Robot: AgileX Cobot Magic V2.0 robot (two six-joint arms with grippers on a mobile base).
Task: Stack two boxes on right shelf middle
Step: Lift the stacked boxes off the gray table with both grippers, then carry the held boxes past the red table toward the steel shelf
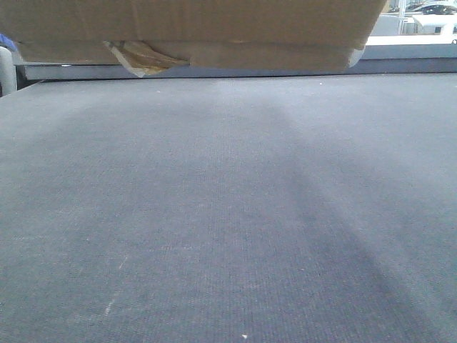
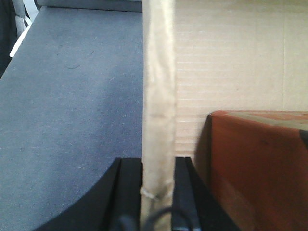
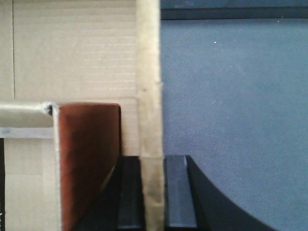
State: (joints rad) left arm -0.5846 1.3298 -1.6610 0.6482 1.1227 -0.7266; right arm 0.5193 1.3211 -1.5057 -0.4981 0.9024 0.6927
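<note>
While the wide brown corrugated cardboard box (image 1: 214,28) hangs near the grey table's (image 1: 228,214) far edge, its side walls clamped between the fingers of the left gripper (image 2: 158,168) and right gripper (image 3: 153,166), the thin walls could buckle and drop it.

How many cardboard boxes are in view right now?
2. The larger cardboard box hangs over the grey surface at the top of the front view, the left pincer and right pincer each shut on a side wall. A smaller red-brown one is inside it.
</note>
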